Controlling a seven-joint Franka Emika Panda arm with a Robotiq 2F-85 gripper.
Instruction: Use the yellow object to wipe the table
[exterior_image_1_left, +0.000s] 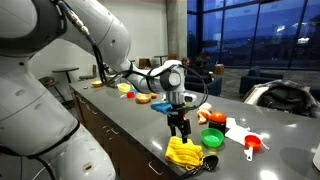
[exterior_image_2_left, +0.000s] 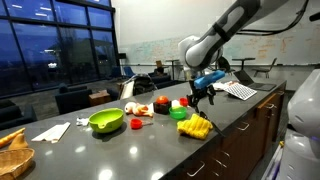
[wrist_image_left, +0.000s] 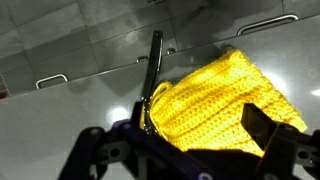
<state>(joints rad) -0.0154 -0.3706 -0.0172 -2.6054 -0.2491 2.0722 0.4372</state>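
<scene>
My claw is released: in the wrist view its two fingers stand spread wide with nothing gripped between them. Directly under the claw lies the yellow cloth, a knitted, crumpled piece that fills the space between and beyond the fingers. In both exterior views the claw points straight down just above the cloth. The fingertips do not touch the cloth.

Along the cloth's edge, just off to one side of the claw, a thin black stick-like object lies on the dark table with its near end against the yellow fabric. It is a spoon.

The cloth sits near the table's front edge. Farther from the claw along the tabletop I see a green bowl, well apart from the cloth. Red items lie between the bowl and the claw. In an exterior view an orange cup lies near the cloth, beside a white sheet.
</scene>
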